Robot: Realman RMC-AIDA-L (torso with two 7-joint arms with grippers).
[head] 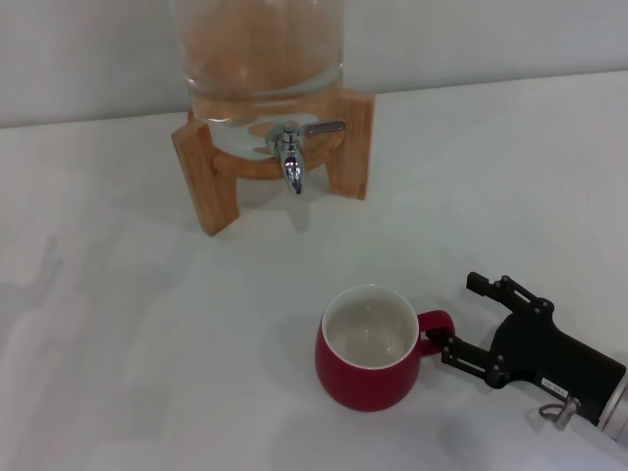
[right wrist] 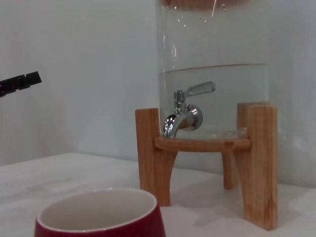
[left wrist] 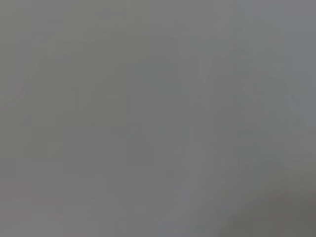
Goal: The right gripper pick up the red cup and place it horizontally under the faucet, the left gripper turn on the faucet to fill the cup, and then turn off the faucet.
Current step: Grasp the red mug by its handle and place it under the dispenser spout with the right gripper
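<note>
A: What carries everything?

B: A pale, matte white tabletop [head: 128, 343]. At its far side stands a glass dispenser [head: 260, 59] with clear liquid, cradled in a light wooden stand [head: 206, 182] with chunky square legs and a round ring.

A: And the faucet?

B: The faucet [head: 291, 157] is a small polished chrome spigot poking out of the dispenser's front, nozzle curving down. Its flat lever handle [head: 324, 128] points off sideways. It sits well beyond the fingers, farther from the robot and toward its left.

A: The red cup?

B: The red cup [head: 368, 348] is squat and rounded, glossy dark-red ceramic outside, cream-white inside. It stands upright on the tabletop, mouth up, with nothing visible inside. Its small loop handle [head: 436, 326] faces the right gripper.

A: How is that gripper posed?

B: The right gripper [head: 455, 314] reaches in low from the robot's right, its black jointed fingers [head: 469, 357] spread apart. The nearer finger's tip is at the cup's handle; I cannot tell whether it touches. The other finger [head: 500, 287] stands clear of the cup.

A: The left gripper?

B: Out of sight; its wrist camera shows only blank grey.
</note>
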